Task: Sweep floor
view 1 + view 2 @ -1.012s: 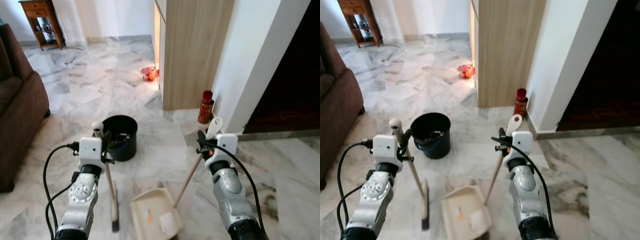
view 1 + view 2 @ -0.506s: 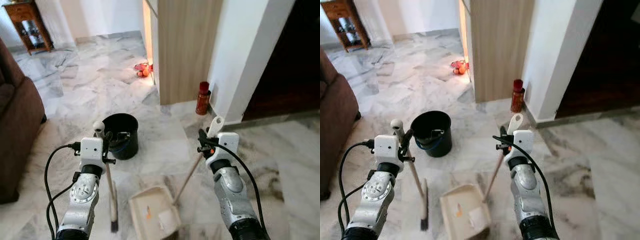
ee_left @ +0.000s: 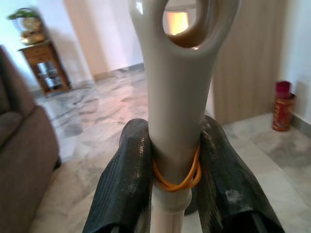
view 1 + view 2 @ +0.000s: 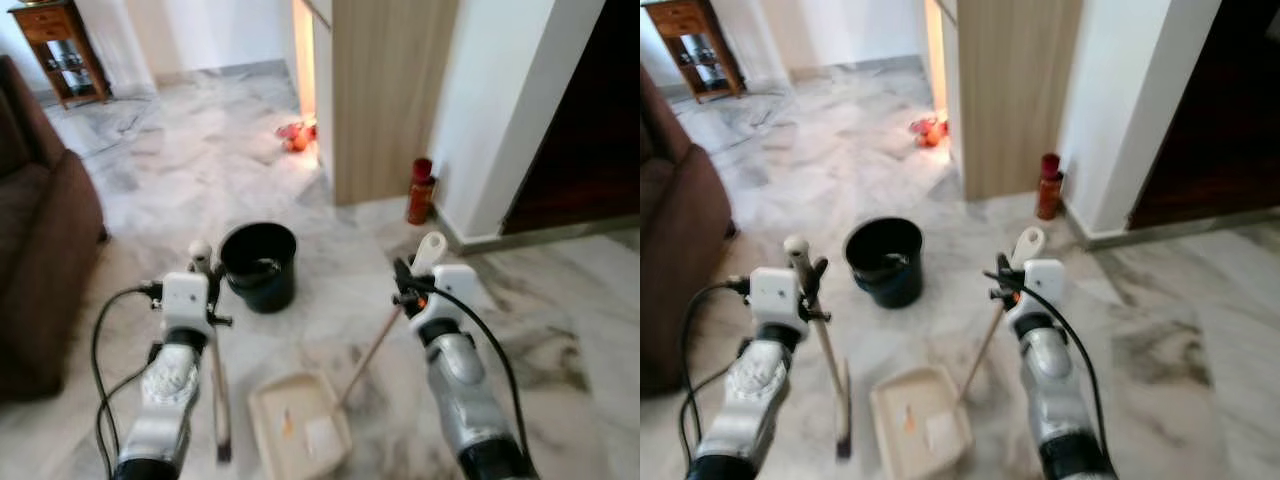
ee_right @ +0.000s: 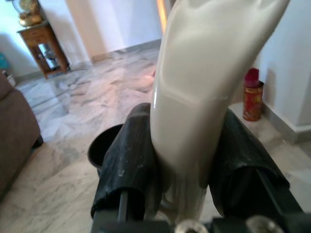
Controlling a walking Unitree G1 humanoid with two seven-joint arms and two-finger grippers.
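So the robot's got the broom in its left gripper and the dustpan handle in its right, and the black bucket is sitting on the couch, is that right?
Not quite. The black bucket stands on the marble floor, apart from the couch, as the left eye view shows. The rest holds: the left gripper is shut on the broom, and the right gripper on the dustpan handle.

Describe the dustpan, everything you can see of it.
The dustpan is cream plastic, a shallow open tray lying on the marble floor between the two arms. A pale scrap and a small orange bit lie in it. Its long handle slants up to the right gripper, whose black fingers clamp the flat top end.
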